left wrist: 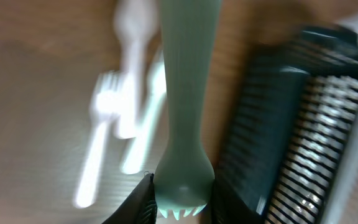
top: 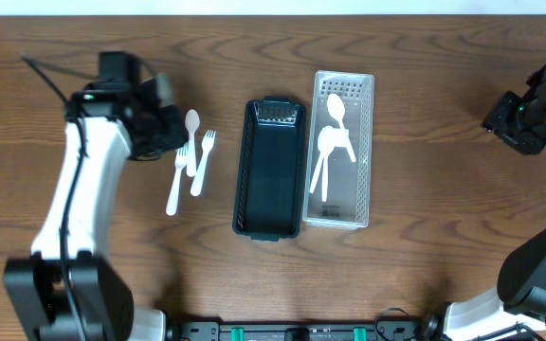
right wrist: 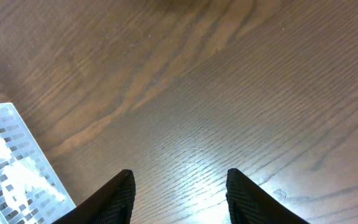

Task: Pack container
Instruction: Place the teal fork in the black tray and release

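Note:
My left gripper [left wrist: 180, 208] is shut on the tined head of a pale plastic fork [left wrist: 184, 93], whose handle points toward the wrist camera. In the overhead view this gripper [top: 159, 118] is left of a white spoon [top: 191, 133] and two white forks [top: 202, 163] lying on the table. These show blurred in the left wrist view [left wrist: 114, 118]. A black slotted basket [top: 245, 170] lies mid-table and shows at the right of the left wrist view [left wrist: 303, 124]. A clear container [top: 363, 152] holding white spoons [top: 335, 133] lies beside it. My right gripper [right wrist: 179, 199] is open and empty at the far right [top: 518, 121].
The clear container's corner [right wrist: 11, 162] shows at the lower left of the right wrist view, over bare wooden table [right wrist: 229, 93]. The arm bases stand at the table's front edge.

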You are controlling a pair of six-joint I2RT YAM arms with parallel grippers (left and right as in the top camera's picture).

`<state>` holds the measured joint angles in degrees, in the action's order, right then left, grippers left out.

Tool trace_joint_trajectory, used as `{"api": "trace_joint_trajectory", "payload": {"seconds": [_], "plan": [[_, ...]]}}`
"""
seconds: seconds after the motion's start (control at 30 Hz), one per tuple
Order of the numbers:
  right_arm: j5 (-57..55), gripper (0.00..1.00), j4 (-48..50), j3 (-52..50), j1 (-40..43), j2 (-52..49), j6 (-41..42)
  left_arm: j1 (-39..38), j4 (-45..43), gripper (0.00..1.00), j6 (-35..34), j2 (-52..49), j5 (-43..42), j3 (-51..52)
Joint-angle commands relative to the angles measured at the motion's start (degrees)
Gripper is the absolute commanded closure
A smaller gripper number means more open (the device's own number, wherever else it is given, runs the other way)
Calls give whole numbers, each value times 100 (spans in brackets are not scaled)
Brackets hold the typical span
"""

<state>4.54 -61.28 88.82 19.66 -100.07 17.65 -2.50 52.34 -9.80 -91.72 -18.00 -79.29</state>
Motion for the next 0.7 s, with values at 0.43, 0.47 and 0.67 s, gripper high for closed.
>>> {"api": "trace_joint_trajectory", "payload": {"seconds": [0.43,0.47,0.67], "plan": [[44,46,17,-7,9,-28,76,-2645,-269,61,-111,-728,964,-46],[44,46,20,-7,9,-28,76,-2643,-273,53,-122,-761,964,-46],[44,45,22,-7,9,-28,76,-2444,-153,41,-120,-503,970,-363]]}}
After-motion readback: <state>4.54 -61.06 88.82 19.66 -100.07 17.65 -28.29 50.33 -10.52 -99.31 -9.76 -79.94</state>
